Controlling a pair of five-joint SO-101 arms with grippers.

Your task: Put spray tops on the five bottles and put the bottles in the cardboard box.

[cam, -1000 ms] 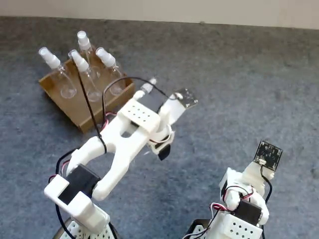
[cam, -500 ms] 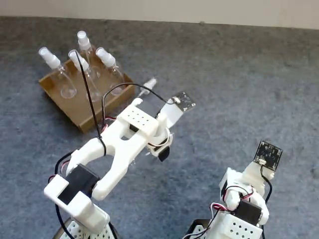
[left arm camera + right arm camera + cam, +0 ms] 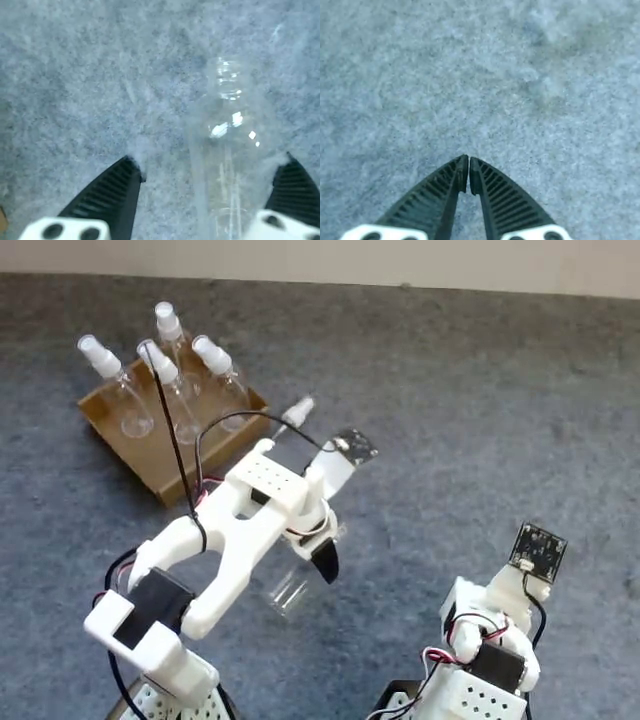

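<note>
On the grey carpet [image 3: 480, 390], a clear uncapped bottle [image 3: 225, 145] lay between the spread jaws of my left gripper [image 3: 211, 162], nearer one of them. My right gripper [image 3: 469, 167] hung closed above the carpet.

Much of clear bottle [image 3: 287, 589] hidden beneath left arm [image 3: 255, 512], one end cut off in left wrist view

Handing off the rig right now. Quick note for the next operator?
Left gripper: open, fingers either side of the uncapped fifth bottle lying on the carpet.
Right gripper: shut, empty, over bare carpet.
Done: four capped bottles stand in the cardboard box.
Left to do: fit the loose spray top, lying on the carpet near the box, onto that bottle, then box it.
</note>
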